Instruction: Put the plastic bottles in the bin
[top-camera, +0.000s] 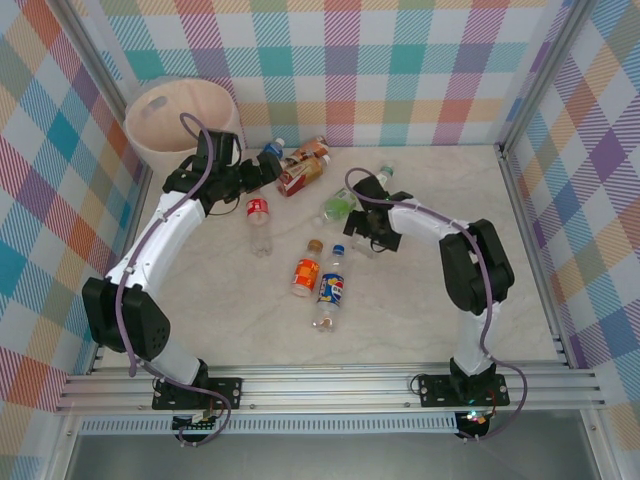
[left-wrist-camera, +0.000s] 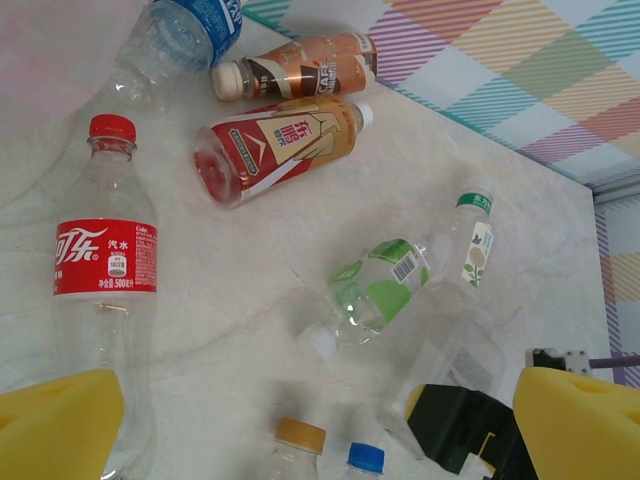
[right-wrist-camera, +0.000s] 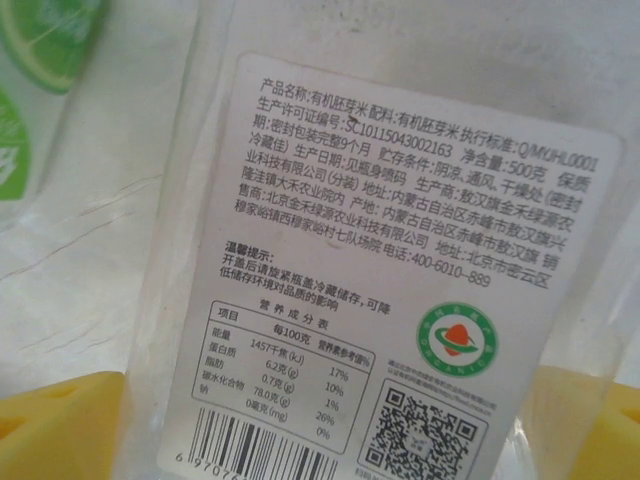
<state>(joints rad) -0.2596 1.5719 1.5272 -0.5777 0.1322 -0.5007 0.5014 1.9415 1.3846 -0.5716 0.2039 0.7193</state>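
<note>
Several plastic bottles lie on the marble table. A red-label cola bottle (top-camera: 259, 222) (left-wrist-camera: 105, 280) is left of centre, with an orange-label bottle (top-camera: 306, 272) and a blue-label bottle (top-camera: 330, 290) in front. Red and brown ones (top-camera: 300, 172) (left-wrist-camera: 280, 145) lie near the back, a green one (top-camera: 340, 205) (left-wrist-camera: 385, 290) beside them. The pale bin (top-camera: 180, 120) stands at the back left. My left gripper (top-camera: 270, 172) (left-wrist-camera: 320, 430) hangs open above the table with nothing between its fingers. My right gripper (top-camera: 365, 235) (right-wrist-camera: 330, 430) is open, straddling a clear white-label bottle (right-wrist-camera: 400, 250) (left-wrist-camera: 450, 350).
Checked walls close in the table on the back and both sides. A blue-label bottle (top-camera: 272, 150) (left-wrist-camera: 180, 35) lies close to the bin's foot. A green-capped bottle (top-camera: 382, 178) (left-wrist-camera: 470, 235) lies behind the right gripper. Bare marble stretches along the front and right.
</note>
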